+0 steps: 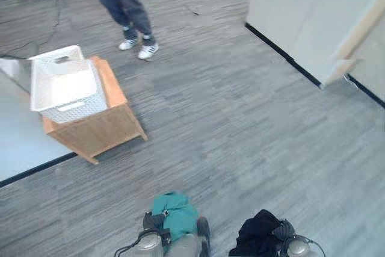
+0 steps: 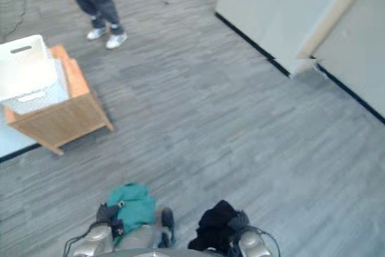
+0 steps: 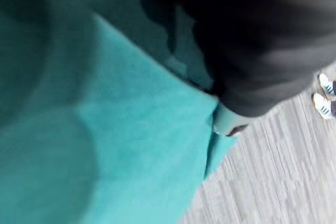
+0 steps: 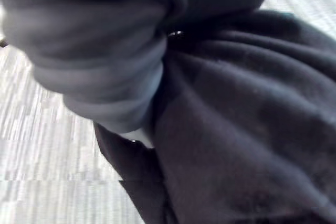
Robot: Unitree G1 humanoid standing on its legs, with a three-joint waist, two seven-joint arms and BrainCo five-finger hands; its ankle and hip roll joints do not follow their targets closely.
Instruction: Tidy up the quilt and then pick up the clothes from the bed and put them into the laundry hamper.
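A teal garment [image 1: 175, 212] hangs bunched in my left hand [image 1: 153, 221] at the bottom of the left eye view, well above the floor. In the left wrist view the teal cloth [image 3: 105, 129] lies against the hand's dark cover, with one fingertip [image 3: 229, 125] pressed into it. My right hand [image 1: 283, 230] is shut on a black garment [image 1: 257, 236] beside it, and the black cloth [image 4: 252, 129] shows close up in the right wrist view. The white laundry hamper [image 1: 57, 52] stands open on a low wooden stand [image 1: 99, 127], ahead and to the left.
A person's legs and white shoes [image 1: 137, 45] stand on the grey floor behind the hamper. A pale wall corner with a dark skirting [image 1: 313, 22] juts in at the upper right. A pale surface with a dark edge [image 1: 18, 136] borders the left.
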